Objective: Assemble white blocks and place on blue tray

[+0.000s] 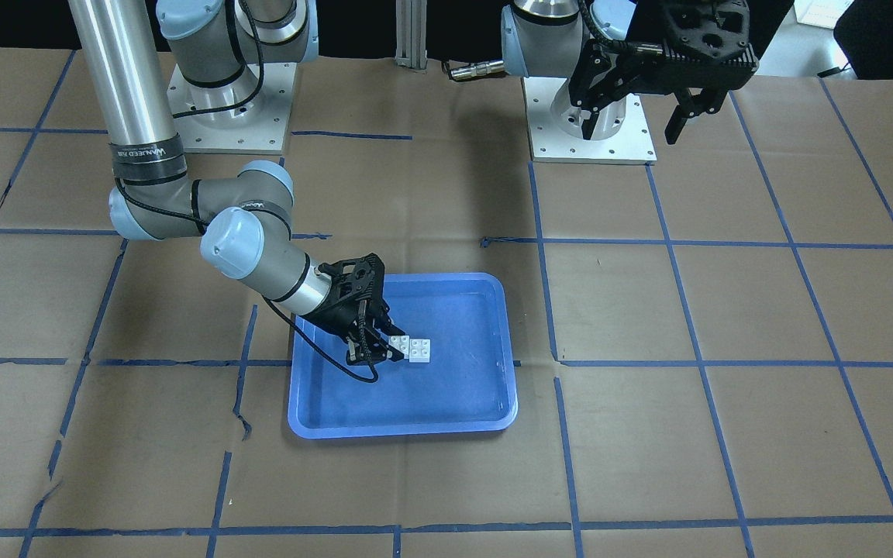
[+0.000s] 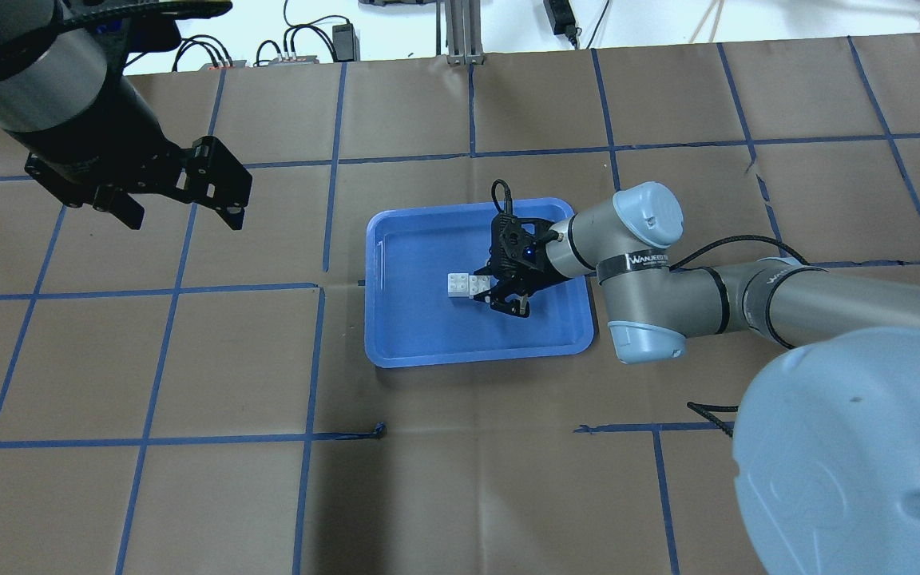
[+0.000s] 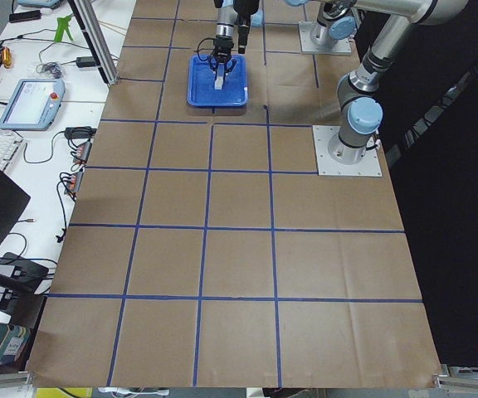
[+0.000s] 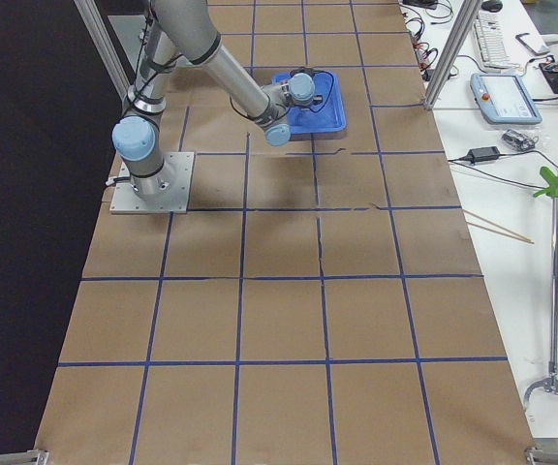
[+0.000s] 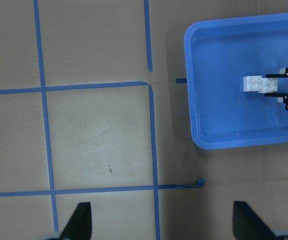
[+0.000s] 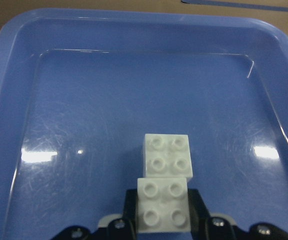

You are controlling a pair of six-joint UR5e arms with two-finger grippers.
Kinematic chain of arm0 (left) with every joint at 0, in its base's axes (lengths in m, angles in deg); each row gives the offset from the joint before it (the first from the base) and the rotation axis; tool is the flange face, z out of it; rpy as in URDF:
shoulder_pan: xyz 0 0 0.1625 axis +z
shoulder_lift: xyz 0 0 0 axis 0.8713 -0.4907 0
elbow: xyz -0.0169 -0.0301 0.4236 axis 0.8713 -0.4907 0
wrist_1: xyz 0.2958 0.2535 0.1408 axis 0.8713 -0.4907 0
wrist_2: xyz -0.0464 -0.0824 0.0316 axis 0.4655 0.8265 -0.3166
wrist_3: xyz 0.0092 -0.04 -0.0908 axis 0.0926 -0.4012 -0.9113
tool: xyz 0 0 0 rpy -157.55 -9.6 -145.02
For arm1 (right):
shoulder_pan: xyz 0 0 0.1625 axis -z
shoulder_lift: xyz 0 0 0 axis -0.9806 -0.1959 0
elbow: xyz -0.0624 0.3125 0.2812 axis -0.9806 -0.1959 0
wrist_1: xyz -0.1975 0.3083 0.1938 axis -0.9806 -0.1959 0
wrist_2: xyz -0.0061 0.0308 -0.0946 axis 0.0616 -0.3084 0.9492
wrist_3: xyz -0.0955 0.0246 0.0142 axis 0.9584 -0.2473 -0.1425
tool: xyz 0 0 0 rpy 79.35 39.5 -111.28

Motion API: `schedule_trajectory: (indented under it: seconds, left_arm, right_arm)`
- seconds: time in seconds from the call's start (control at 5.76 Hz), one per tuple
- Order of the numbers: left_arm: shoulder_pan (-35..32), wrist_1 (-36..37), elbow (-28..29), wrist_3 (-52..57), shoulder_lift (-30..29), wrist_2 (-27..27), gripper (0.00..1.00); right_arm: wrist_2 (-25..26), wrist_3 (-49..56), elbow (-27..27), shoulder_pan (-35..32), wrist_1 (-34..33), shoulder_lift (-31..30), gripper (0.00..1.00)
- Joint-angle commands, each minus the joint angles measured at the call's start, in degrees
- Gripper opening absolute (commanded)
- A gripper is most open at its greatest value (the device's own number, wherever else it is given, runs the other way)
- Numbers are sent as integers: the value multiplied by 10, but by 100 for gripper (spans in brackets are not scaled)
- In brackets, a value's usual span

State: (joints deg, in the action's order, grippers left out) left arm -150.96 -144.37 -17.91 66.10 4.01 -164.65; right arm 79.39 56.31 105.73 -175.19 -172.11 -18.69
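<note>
Two white blocks lie side by side and touching on the floor of the blue tray [image 1: 400, 428], studs up. The free block [image 1: 420, 350] lies toward the tray's middle. My right gripper [image 1: 392, 346] reaches low into the tray, and its fingers hug the sides of the other block [image 1: 398, 342]. The right wrist view shows the held block [image 6: 163, 206] between the pads, with the free block [image 6: 166, 155] just beyond it. The pair also shows in the overhead view [image 2: 466, 285] and the left wrist view [image 5: 260, 84]. My left gripper [image 2: 180, 209] hangs high, away from the tray, open and empty.
The table is covered in brown paper with a blue tape grid [image 2: 316, 287]. The two arm base plates [image 1: 590, 124] stand at the robot's side of the table. A side bench with a pendant and cables [image 3: 31, 99] lies beyond the table's edge.
</note>
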Motion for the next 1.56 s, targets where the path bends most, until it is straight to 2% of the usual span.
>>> schedule_trajectory:
  seconds: [0.0,1.04,1.39]
  left_arm:
    - [0,0,1,0,-1,1,99]
    - [0,0,1,0,-1,1,99]
    - [0,0,2,0,-1,1,99]
  right_arm:
    - [-1,0,0,0,-4,0,33]
    - [-1,0,-2,0,-7,3,34]
    - [-1,-5,-3,0,-7,2,42]
